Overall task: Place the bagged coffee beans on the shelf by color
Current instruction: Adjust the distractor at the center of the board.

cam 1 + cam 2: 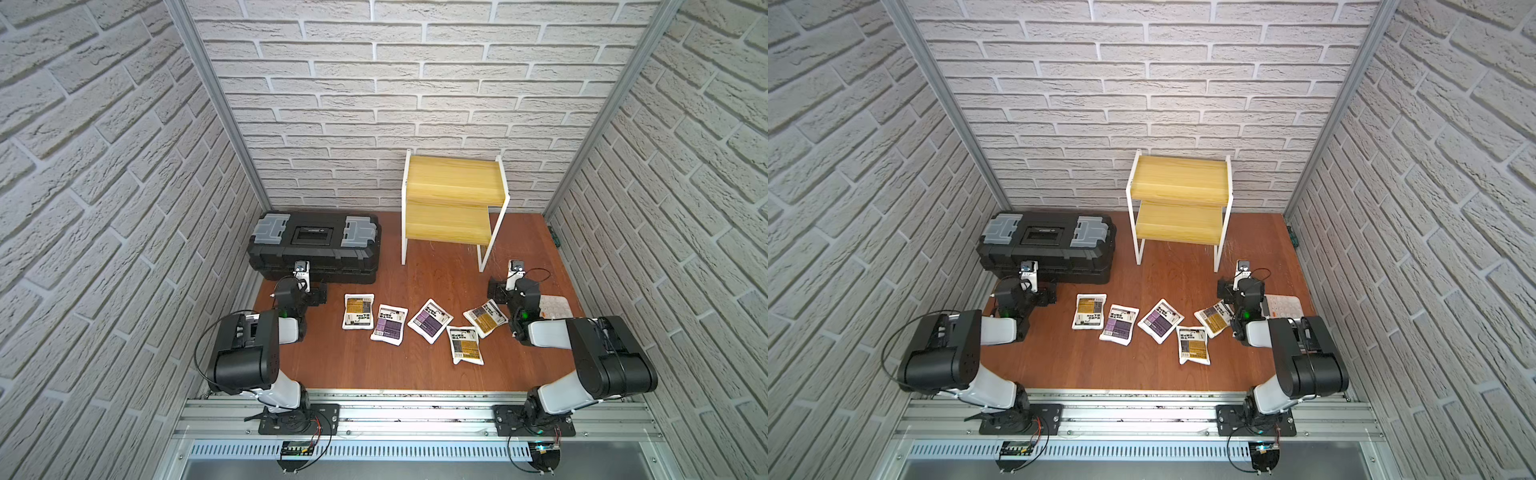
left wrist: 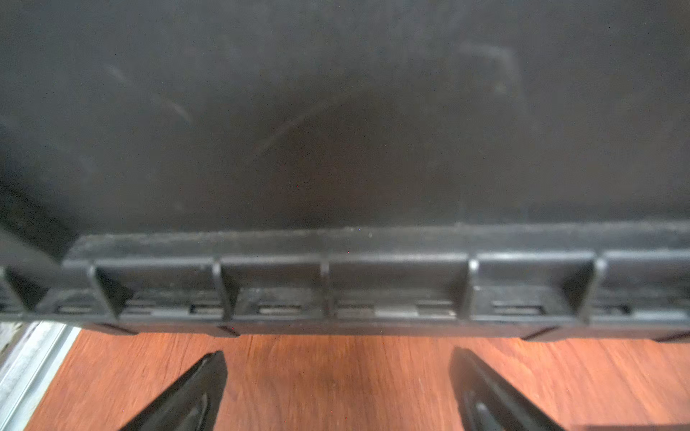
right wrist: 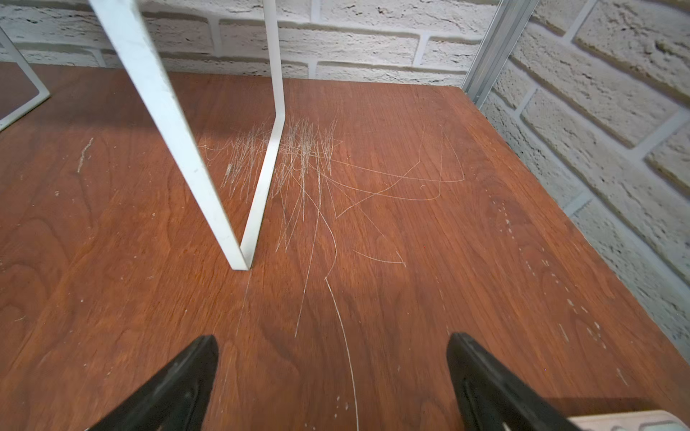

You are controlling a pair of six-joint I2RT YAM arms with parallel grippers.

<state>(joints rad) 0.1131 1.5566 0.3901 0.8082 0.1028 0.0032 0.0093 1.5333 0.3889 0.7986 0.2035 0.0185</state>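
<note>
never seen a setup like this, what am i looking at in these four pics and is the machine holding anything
It is a robot with two arms, the left arm and the right arm, mounted at the near edge of a wooden table. Two pictures look down from overhead and show nearly the same view. The other two come from a camera on each wrist, looking where that arm points. On the table lie five coffee pouches, three yellow and two purple, a black toolbox, an empty two-step shelf and a calculator. The left gripper faces the toolbox, the right gripper a shelf leg. Both are open and hold nothing.
</note>
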